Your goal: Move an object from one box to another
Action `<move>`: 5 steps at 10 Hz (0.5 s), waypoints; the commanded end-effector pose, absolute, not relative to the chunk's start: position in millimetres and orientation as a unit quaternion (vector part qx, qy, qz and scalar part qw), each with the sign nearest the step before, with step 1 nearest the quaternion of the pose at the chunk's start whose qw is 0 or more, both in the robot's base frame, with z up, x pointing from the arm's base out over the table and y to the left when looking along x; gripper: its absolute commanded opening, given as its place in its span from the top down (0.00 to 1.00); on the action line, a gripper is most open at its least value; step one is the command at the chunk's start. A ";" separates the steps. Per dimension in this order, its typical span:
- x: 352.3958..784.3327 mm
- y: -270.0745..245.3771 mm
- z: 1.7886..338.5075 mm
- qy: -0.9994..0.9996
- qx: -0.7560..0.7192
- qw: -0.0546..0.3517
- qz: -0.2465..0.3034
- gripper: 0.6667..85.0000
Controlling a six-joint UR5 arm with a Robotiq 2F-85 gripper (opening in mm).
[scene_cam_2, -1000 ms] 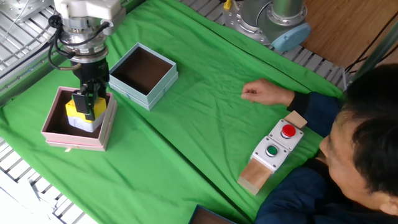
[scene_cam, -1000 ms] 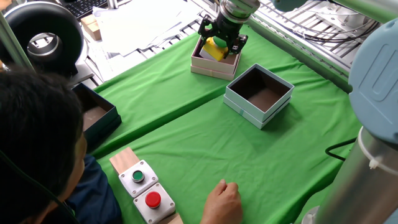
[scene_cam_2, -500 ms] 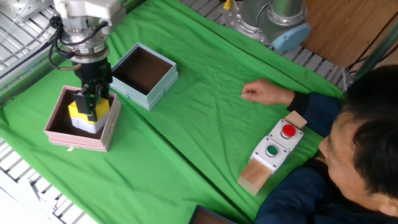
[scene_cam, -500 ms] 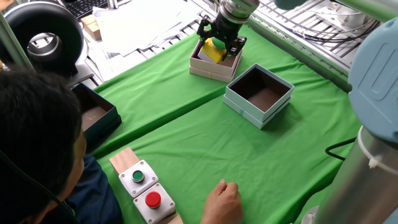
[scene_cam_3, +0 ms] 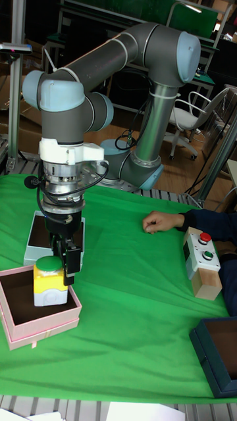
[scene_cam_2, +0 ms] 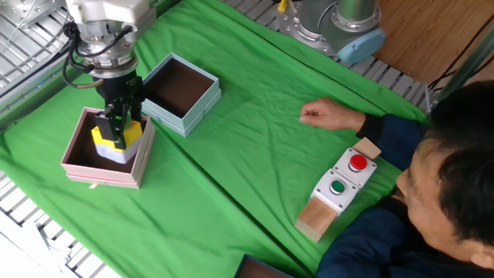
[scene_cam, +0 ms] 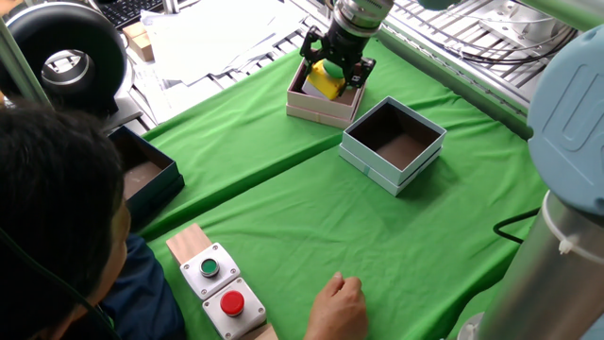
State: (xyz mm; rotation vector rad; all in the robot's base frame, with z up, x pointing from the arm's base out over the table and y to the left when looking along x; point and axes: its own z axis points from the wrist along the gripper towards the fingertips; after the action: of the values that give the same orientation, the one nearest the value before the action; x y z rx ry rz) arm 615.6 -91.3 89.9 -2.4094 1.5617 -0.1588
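Observation:
The object, a yellow cube with a round green dome, sits low inside the pinkish-white box, close to its right wall. My gripper reaches down at a slight tilt into that box and is shut on the object, with its dark fingers at the object's sides. In one fixed view the yellow object shows between the fingers of the gripper, over the pinkish-white box. The blue-grey box stands right beside it with nothing on its brown floor.
A person's hand rests on the green cloth. A grey switch box with green and red buttons lies on a wooden block near the person. A dark navy box stands at the table's edge. Metal rollers border the cloth.
My gripper and the object have shifted a little toward the blue-grey box. The pinkish-white box has slid along with them.

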 end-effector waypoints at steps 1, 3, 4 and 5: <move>608.6 -93.5 89.6 0.585 -0.800 0.126 -0.037 1.00; 603.8 -93.6 88.6 0.603 -0.788 0.121 -0.027 1.00; 602.7 -92.8 88.5 0.604 -0.788 0.121 -0.024 1.00; 602.7 -92.4 88.5 0.606 -0.786 0.121 -0.024 1.00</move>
State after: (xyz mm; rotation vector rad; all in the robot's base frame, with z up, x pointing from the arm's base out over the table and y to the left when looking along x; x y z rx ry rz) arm 604.9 -93.8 87.2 -2.3380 1.7179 -0.0959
